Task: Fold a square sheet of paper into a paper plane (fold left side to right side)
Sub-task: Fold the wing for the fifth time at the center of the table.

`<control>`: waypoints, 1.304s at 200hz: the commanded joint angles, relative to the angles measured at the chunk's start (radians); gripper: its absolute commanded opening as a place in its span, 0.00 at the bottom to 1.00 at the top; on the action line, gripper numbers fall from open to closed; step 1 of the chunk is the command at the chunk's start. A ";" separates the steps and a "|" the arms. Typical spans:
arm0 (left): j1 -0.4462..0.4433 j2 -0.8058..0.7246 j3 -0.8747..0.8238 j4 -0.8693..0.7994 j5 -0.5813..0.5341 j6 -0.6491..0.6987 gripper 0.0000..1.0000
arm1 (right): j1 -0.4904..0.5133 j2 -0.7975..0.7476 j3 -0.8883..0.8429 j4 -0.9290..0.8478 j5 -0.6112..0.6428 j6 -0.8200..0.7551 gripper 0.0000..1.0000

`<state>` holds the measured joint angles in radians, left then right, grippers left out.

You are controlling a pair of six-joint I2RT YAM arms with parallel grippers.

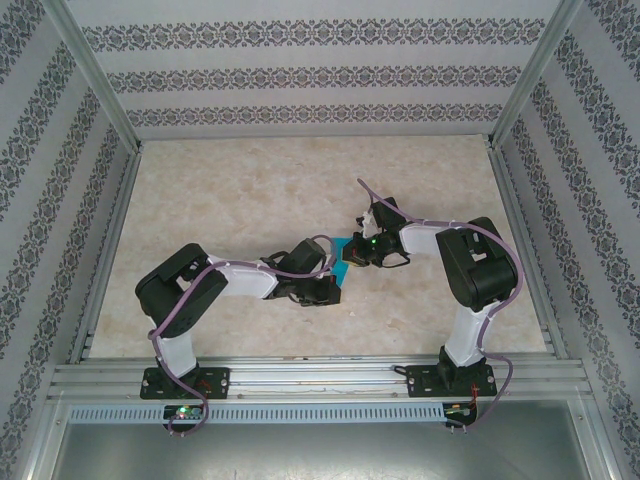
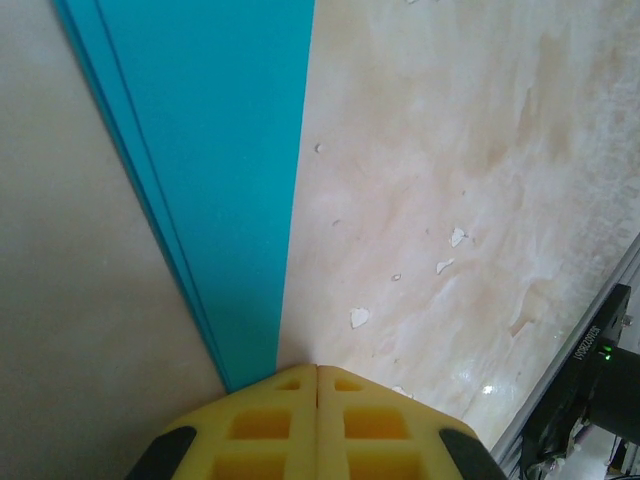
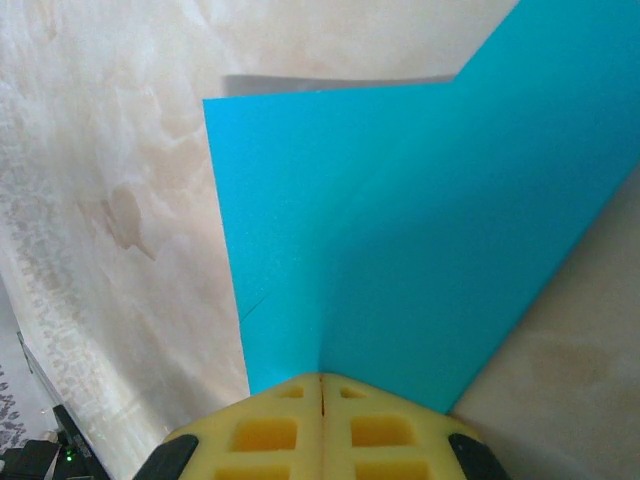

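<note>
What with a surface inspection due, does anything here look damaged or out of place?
The tabletop has small white chips in its marbled coating beside the blue paper, like flaked finish. Nothing else stands out.

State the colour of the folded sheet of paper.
Plain teal-blue, no markings. The paper shows best in the right wrist view.

paper [image 1: 343,268] mostly hidden from above; cropped by top edge in both wrist views
</note>
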<state>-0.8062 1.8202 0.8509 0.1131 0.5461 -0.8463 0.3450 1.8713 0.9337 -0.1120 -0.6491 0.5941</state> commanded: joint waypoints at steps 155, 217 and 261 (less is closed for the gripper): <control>0.083 -0.272 -0.044 -0.187 -0.148 0.085 0.23 | 0.025 -0.034 -0.016 -0.090 0.160 -0.005 0.03; 0.114 -0.513 -0.103 -0.269 -0.380 0.150 0.39 | 0.038 -0.142 0.000 -0.129 0.192 -0.029 0.24; 0.138 -0.699 -0.177 -0.285 -0.538 0.194 0.55 | 0.081 -0.282 0.032 -0.248 0.345 -0.068 0.41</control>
<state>-0.6926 1.2026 0.7105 -0.1246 0.1421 -0.7048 0.3965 1.6745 0.9340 -0.2634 -0.4244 0.5625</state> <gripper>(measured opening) 0.531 0.372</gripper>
